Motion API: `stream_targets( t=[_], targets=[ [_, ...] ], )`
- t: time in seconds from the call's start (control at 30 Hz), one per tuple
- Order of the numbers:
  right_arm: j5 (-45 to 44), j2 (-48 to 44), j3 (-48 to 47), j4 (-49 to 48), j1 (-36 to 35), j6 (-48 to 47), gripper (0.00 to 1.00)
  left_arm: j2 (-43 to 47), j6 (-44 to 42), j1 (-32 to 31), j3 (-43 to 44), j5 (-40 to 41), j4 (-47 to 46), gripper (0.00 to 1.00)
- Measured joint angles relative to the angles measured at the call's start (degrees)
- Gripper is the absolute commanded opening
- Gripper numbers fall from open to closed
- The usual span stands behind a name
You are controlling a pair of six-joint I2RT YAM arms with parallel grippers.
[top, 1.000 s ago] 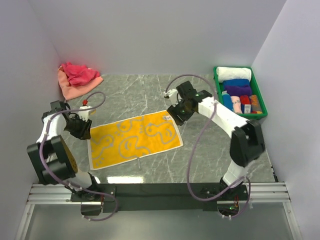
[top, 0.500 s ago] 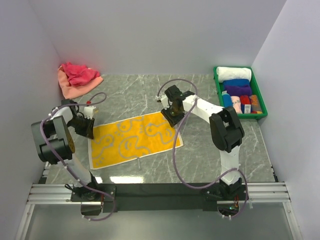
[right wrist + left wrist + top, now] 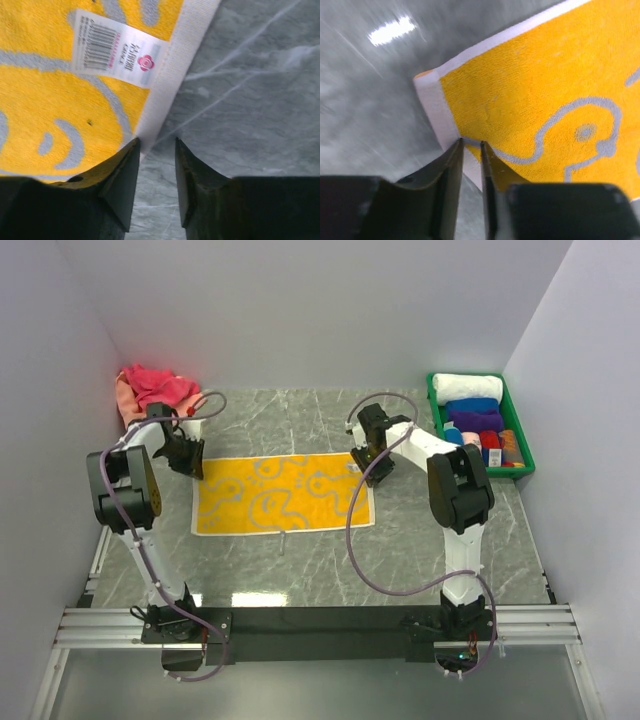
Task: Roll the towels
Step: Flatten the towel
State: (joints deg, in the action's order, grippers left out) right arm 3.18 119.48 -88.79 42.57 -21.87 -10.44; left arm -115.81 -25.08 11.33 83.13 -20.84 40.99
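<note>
A yellow towel (image 3: 285, 495) lies spread flat on the table (image 3: 300, 420).
The left pincer (image 3: 471, 146) is slightly open over the towel's white border at its far-left corner; the right pincer (image 3: 156, 142), slightly parted, straddles its far-right edge.

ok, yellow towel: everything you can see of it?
The yellow towel is terry-like, with grey squiggles, a white border and a barcode label near its right edge. It lies spread flat on the marble table. The left end effector is slightly open at its left border; the right end effector sits open at the right border.
</note>
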Motion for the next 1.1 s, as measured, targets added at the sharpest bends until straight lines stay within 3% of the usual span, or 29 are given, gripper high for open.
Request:
stream_targets(
  t=[0.1, 0.3, 0.47, 0.57, 0.77, 1.1],
  targets=[
    [-0.57, -0.09, -0.63, 0.74, 0.07, 0.26, 0.49, -0.94, 0.81, 0.07, 2.56, -0.15, -0.35, 0.39],
    [3.21, -6.16, 0.17, 3.54, 0.04, -0.11, 0.49, 6.10, -1.29, 1.14, -0.48, -2.93, 1.68, 0.38],
    [5.99, -15.43, 2.21, 5.77, -0.81, -1.29, 0.36, 20.83, -5.14, 1.22, -11.17, -3.87, 4.61, 0.27],
    [6.36, -17.51, 5.66, 5.90, -2.97, -1.44, 0.29, 25.27, -6.71, 1.18, -17.33, -3.69, 4.68, 0.19],
    [6.08, -15.26, 13.90, 5.97, -9.42, -1.16, 0.25, 25.14, -7.15, 1.18, -25.75, -2.64, 4.46, 0.13],
    [2.40, -13.79, 15.32, 4.55, -11.74, -0.94, 0.22, 23.89, -7.08, 1.18, -27.23, -0.20, 2.08, 0.08]
  ],
)
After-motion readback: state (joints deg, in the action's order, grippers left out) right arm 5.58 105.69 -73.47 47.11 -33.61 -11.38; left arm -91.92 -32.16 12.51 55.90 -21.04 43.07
